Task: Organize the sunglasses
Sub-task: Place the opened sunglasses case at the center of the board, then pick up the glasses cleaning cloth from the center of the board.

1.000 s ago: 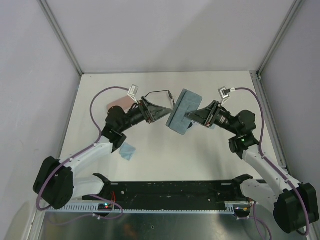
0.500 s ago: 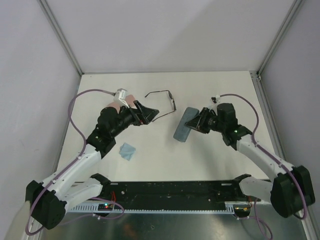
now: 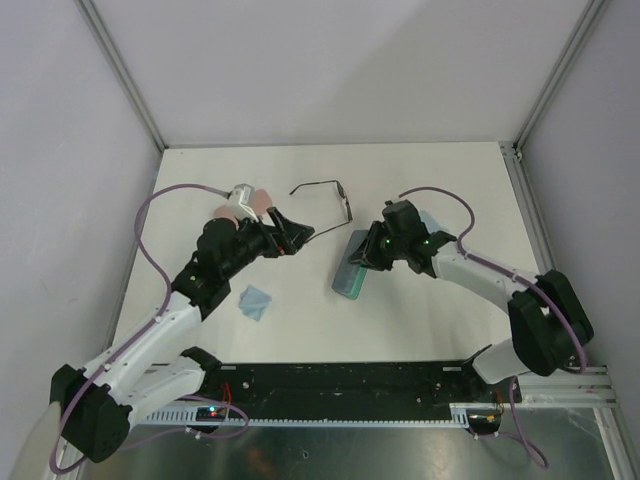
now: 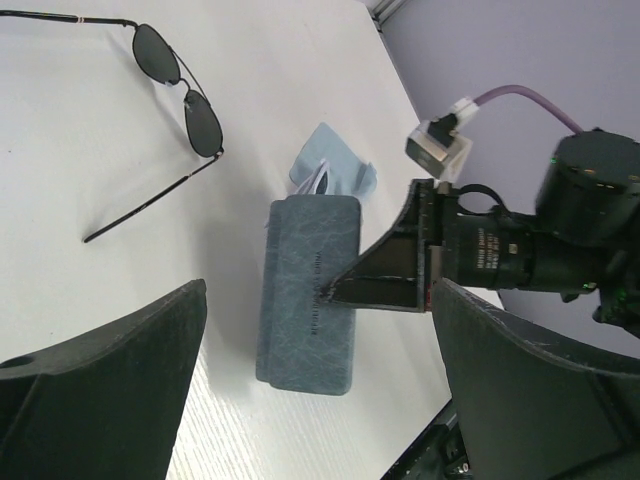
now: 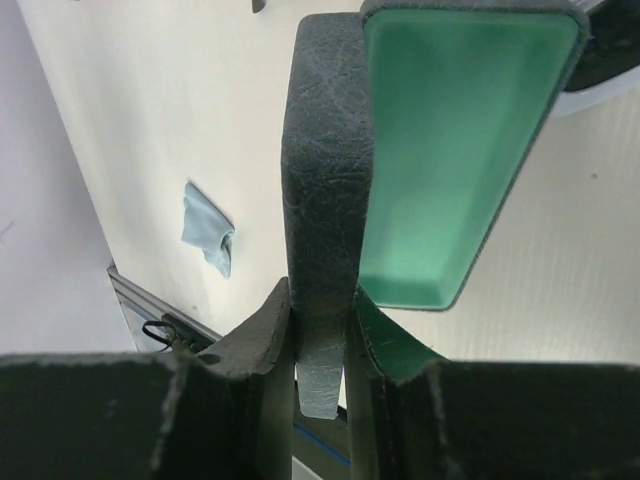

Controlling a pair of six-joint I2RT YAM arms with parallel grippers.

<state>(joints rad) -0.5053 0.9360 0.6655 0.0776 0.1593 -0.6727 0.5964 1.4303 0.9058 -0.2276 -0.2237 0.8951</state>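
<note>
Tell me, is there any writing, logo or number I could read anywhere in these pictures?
No text here is legible.
blue-grey case: a short stamped line on its lid, too small to read.
black wrist housing on the right arm: white markings on it, too blurred to read.

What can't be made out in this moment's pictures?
Top view: pink case mostly under the left arm; far light-blue cloth mostly under the right arm.
Left wrist view: one arm of the black wire-framed sunglasses runs off the left edge.
</note>
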